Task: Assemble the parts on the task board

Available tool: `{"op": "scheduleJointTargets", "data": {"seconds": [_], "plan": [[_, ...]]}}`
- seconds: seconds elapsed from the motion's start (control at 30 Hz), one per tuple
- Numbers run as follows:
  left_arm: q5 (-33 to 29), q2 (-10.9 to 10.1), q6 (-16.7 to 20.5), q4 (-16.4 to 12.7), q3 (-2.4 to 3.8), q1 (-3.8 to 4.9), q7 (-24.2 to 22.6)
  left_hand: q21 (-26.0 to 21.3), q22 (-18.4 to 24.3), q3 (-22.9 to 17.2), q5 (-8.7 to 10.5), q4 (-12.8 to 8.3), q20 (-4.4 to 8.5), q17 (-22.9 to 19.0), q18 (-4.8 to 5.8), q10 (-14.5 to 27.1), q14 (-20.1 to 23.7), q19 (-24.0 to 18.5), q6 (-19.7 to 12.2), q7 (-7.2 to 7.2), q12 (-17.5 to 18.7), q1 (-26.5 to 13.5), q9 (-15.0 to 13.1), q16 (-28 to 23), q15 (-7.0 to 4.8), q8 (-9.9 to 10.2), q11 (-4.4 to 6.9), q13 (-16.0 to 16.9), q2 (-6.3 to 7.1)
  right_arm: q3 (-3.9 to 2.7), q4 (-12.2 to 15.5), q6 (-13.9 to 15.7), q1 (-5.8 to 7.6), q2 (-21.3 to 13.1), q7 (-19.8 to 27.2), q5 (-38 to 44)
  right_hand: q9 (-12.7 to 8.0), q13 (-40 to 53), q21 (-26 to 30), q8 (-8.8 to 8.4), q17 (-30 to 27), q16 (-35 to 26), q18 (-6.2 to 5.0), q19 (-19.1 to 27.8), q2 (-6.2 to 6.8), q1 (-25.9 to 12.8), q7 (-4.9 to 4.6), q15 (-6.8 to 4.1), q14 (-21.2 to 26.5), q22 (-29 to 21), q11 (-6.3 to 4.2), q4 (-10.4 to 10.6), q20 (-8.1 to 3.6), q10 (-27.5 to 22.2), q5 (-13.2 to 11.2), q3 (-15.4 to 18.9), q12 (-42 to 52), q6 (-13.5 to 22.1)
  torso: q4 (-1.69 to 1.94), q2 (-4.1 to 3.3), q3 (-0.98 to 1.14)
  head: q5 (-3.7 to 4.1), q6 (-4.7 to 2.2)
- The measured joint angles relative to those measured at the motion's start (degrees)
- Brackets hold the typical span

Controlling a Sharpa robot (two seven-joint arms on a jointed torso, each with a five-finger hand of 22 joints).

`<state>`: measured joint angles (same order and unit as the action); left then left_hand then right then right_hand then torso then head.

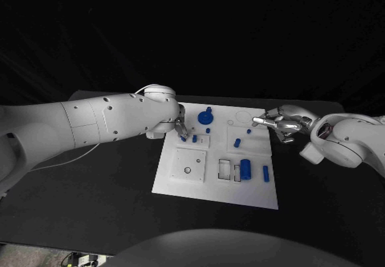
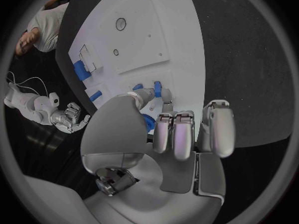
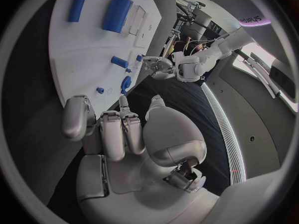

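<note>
White task board [image 1: 181,183] lies mid-counter, slightly skewed, with bare black counter [image 1: 88,206] on all sides; widest open room is at the near side and to the robot's left.

Left hand [image 1: 178,127] hangs over the board's far-left corner area, just beside two small upright blue pegs [image 1: 193,138]. In the left wrist view the left hand [image 2: 181,129] has its fingers [image 2: 163,98] pointing down above the board next to a small blue peg [image 2: 157,88]; whether a peg is pinched or merely touched, cannot tell.

Right hand [image 1: 277,123] sits at the board's far-right edge, fingers partly spread, nothing visibly held. In the right wrist view the right hand [image 3: 124,134] has its fingers curled loosely with empty space between them, off the board's edge.

Parts on the board: blue gear [image 1: 206,117] near the far edge; short blue pin [image 1: 237,143] mid-board; large blue cylinder [image 1: 245,169] lying near the right side, close to the near edge; slim blue rod [image 1: 265,173] just beside it, near the right edge.

The right wrist view shows the cylinder [image 3: 117,14] and rod [image 3: 79,2] lying side by side, apart. The left wrist view shows a round hole [image 2: 121,23] in a raised white plate.
</note>
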<state>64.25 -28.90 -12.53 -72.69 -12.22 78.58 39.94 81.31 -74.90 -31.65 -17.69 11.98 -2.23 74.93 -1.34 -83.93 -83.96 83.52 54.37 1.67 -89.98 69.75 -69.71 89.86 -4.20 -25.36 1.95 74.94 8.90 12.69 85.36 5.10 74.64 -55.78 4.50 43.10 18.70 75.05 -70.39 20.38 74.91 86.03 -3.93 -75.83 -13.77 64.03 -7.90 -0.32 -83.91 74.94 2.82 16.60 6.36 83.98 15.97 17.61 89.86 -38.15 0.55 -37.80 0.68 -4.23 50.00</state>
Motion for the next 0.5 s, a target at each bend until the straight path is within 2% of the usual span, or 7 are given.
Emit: {"op": "scheduleJointTargets", "data": {"seconds": [0.5], "plan": [[0.3, 0.1, 0.2, 0.3, 0.05, -0.12, 0.0, -0.2, 0.0, 0.0, 0.07, 0.0, 0.00, 0.0, 0.00, 0.0, 0.0, 0.0, 0.1, 0.09, 0.0, -0.1, 0.2, 0.0, 0.00, 0.0, 0.00, 0.0, 0.08, 0.00, -0.1, 0.0, -0.01, 0.0, 0.0, -0.1, 0.0, 0.0, 0.0, 0.00, 0.0, 0.0, 0.00, 0.0, 0.00, 0.0, 0.00, 0.00, 0.0, 0.0, 0.00, 0.0, 0.00, 0.0, 0.0, 0.0, 0.0, 0.0, 0.03, 0.05, 0.02, 0.02, 0.00]]}}
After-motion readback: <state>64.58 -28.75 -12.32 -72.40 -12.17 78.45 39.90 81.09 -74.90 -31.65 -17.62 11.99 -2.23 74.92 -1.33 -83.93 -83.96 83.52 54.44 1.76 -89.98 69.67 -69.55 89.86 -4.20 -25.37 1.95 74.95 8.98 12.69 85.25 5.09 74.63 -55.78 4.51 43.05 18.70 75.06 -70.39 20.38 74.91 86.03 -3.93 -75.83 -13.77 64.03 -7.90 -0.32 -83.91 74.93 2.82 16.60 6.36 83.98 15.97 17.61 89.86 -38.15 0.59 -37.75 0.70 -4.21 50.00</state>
